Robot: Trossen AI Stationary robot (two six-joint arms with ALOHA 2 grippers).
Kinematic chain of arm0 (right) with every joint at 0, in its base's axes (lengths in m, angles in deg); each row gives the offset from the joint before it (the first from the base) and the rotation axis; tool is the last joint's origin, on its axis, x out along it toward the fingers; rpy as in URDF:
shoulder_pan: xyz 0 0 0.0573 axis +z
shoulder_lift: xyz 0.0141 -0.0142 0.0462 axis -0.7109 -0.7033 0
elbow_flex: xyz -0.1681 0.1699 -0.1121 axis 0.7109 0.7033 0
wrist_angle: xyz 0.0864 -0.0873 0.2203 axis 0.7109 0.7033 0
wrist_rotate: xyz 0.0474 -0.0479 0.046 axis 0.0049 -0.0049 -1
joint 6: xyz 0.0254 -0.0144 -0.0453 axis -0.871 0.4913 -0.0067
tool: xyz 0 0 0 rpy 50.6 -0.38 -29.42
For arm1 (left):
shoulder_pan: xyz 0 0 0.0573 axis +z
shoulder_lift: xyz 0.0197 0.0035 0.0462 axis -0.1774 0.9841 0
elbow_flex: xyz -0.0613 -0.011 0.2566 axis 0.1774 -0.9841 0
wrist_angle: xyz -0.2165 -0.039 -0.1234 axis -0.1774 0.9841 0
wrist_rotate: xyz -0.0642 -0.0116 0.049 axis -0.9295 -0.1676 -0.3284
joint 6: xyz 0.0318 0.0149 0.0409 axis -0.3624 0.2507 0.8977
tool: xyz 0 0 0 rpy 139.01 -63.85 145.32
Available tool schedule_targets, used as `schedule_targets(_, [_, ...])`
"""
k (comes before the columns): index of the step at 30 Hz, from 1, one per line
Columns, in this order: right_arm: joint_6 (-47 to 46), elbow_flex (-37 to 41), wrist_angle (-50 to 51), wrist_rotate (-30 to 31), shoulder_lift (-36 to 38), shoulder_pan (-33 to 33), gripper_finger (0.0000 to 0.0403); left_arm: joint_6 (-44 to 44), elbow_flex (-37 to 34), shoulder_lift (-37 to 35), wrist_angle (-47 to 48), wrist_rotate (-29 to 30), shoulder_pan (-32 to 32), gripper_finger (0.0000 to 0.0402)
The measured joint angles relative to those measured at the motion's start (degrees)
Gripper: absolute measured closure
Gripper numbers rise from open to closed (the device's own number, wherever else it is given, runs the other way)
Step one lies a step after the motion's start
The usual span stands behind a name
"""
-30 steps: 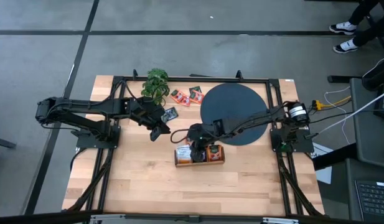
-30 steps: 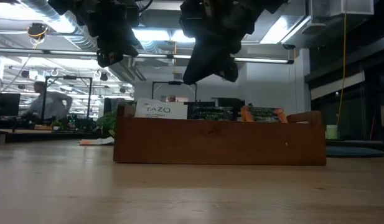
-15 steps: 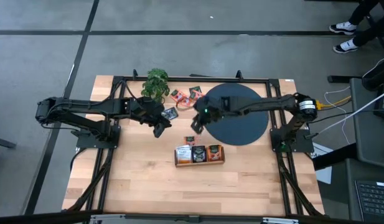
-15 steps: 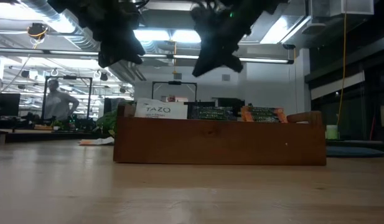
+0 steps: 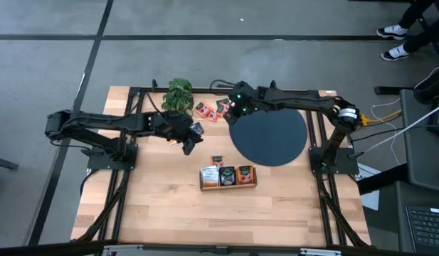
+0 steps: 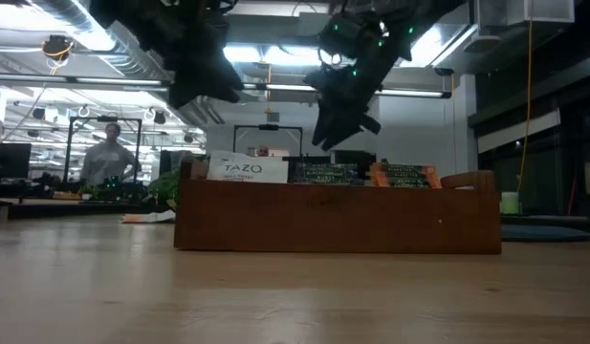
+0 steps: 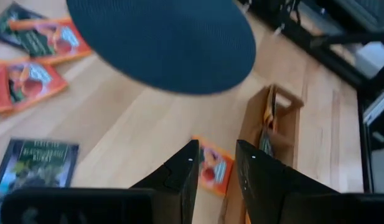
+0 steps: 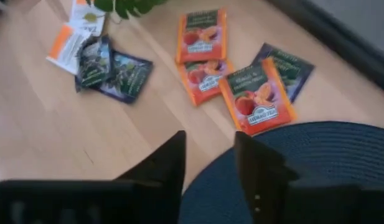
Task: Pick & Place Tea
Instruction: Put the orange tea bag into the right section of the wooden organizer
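Loose tea packets (image 5: pixel 210 109) lie on the table at the far side, left of the black disc (image 5: pixel 269 137). The right wrist view shows orange ones (image 8: pixel 256 98) and dark ones (image 8: pixel 114 73). My right gripper (image 5: pixel 233 111) hovers open above them with nothing between its fingers. My left gripper (image 5: pixel 189 141) stands open beside a dark packet (image 5: pixel 196 129) and holds nothing. A wooden box (image 5: pixel 228 177) holds upright packets. One orange packet (image 7: pixel 213 168) lies flat against the box's far side.
A small green plant (image 5: pixel 178 94) stands at the far edge, left of the loose packets. The black frame rails (image 5: pixel 219 90) run along the table's far side and both ends. Bare wood (image 5: pixel 205 213) lies between the box and the near edge.
My right gripper has risen from the wooden box and swung toward the far edge, over the loose packets beside the disc. An orange packet now shows on the table behind the box, where the arm stood before. My left gripper has shifted a little toward the table's right.
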Motion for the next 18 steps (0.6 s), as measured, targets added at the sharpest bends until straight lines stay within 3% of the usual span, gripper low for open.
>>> schedule_targets(9, [4.8, -0.7, -0.8, -2.8, -7.1, -1.9, 0.0147, -2.1, 0.0, 1.0, -4.5, 3.1, 3.0, 0.0300])
schedule_targets(18, [8.8, -4.2, -1.1, 0.5, -11.1, -2.7, 0.0126, -2.4, 2.5, 1.6, -5.0, 3.1, 5.4, 0.0323])
